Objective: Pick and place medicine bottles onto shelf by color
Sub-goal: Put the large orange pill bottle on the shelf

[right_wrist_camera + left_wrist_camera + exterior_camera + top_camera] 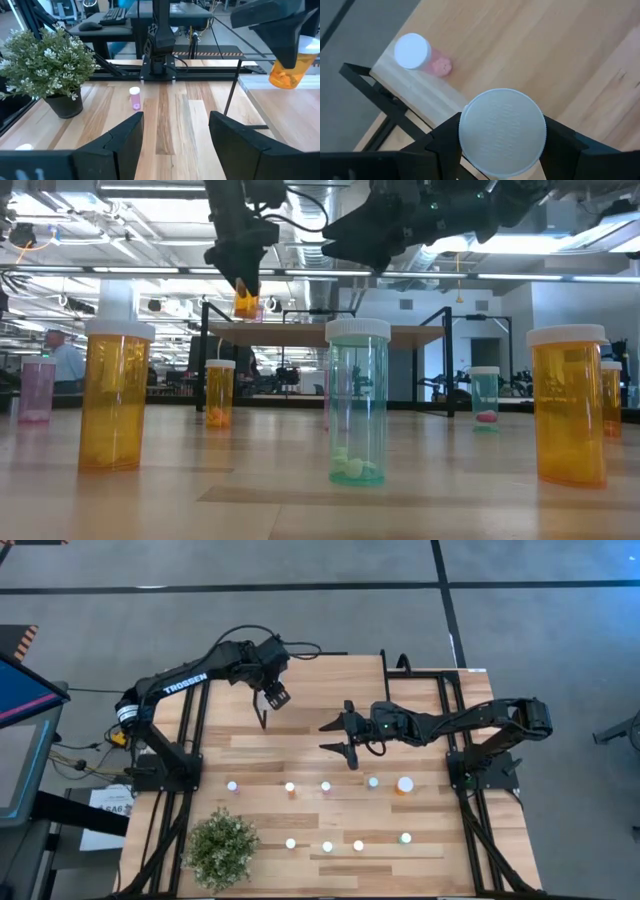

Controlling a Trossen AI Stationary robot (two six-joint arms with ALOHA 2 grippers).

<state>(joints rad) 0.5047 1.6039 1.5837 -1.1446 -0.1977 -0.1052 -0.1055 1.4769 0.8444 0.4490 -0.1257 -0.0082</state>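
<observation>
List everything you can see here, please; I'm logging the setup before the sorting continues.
Large wooden table: one, light wood, under both arms.
Small raised shelf with a light wood top and black legs: one, at the far part of the table.
Small white-capped medicine bottles standing on the table: nine, in two rows; orange, teal and pink bodies in the low view.
Pink white-capped bottle: one, on the shelf near a corner.
Orange white-capped bottle: one, held in the air over the shelf.
Green potted plant: one, near table edge on the left arm's side.
Person: one, far in the room behind.
Left end effector: closed on the orange bottle.
Right end effector: open, empty, above mid-table.
</observation>
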